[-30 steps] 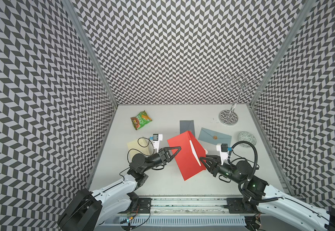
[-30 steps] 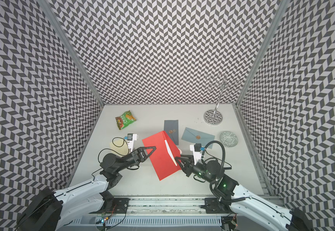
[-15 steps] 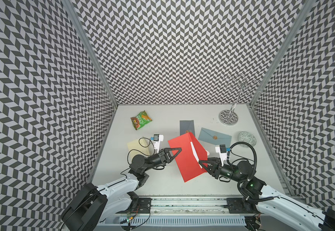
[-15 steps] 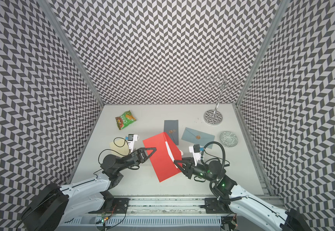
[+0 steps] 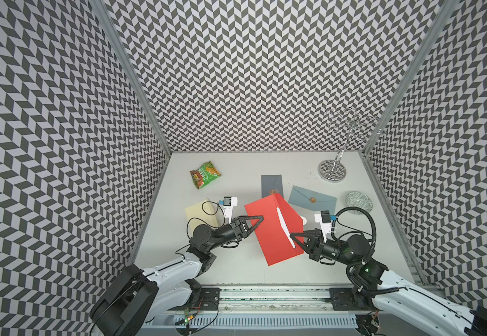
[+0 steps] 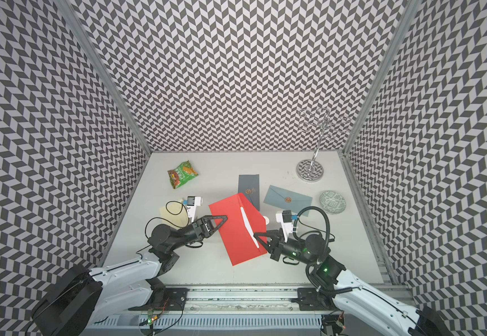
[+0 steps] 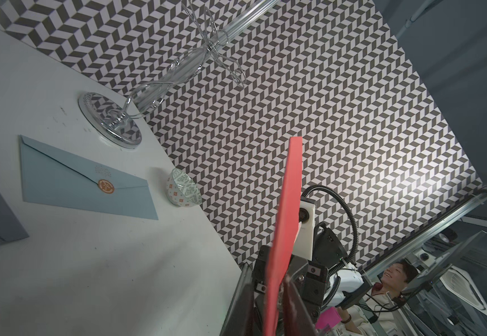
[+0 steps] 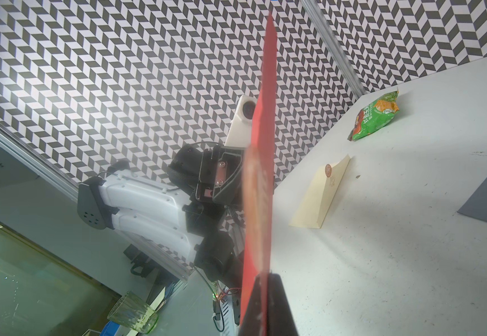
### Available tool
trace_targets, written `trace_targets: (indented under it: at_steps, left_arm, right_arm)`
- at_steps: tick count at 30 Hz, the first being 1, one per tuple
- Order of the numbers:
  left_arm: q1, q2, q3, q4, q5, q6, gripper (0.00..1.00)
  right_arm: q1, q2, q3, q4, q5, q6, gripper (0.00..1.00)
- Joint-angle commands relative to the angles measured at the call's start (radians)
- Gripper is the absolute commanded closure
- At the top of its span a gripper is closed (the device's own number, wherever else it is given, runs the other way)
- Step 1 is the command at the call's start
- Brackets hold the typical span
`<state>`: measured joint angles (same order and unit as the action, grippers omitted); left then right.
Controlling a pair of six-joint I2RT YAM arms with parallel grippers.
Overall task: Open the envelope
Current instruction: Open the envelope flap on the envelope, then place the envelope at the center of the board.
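Right gripper (image 5: 293, 235) pinching red envelope (image 5: 267, 229), white tabletop (image 5: 236, 180), chevron-patterned walls (image 5: 251, 72)

The red envelope (image 5: 265, 238) hides the near end of the dark grey envelope (image 5: 271, 183); in the right wrist view its close edge is blurred.

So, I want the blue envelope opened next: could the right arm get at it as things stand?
Probably not yet: the right end effector is shut on the raised red envelope. The blue envelope lies flat just beyond, so after a release the way looks free.
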<state>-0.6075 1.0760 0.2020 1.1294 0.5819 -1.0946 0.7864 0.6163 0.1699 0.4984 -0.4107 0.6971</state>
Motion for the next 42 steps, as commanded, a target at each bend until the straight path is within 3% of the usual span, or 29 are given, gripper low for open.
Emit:
trace_targets:
  at_steps: [1, 4, 7, 12, 17, 28, 42]
  left_arm:
    - [0.013, -0.03, 0.037, -0.161, -0.05, 0.077, 0.63]
    - [0.029, -0.07, 0.104, -0.407, -0.107, 0.173, 0.55]
    - [0.031, -0.133, 0.131, -0.602, -0.233, 0.248, 0.52]
    - [0.05, -0.249, 0.127, -0.808, -0.429, 0.306, 0.49]
    - [0.052, -0.363, 0.139, -0.997, -0.639, 0.339, 0.46]
    - [0.054, -0.539, 0.2, -1.141, -0.717, 0.417, 0.38]
    - [0.054, -0.689, 0.226, -1.22, -0.774, 0.47, 0.31]
  right_arm:
    - [-0.007, -0.002, 0.005, 0.029, 0.055, -0.011, 1.0]
    - [-0.006, 0.022, 0.004, -0.005, 0.148, -0.011, 1.0]
    - [-0.007, 0.065, 0.003, -0.01, 0.208, 0.003, 1.0]
    - [-0.007, 0.154, -0.004, 0.014, 0.277, 0.046, 1.0]
    - [-0.008, 0.271, 0.009, 0.092, 0.269, 0.07, 1.0]
    - [-0.006, 0.789, 0.306, 0.192, 0.105, 0.065, 1.0]
    - [0.002, 1.304, 0.754, 0.032, 0.168, 0.1, 1.0]
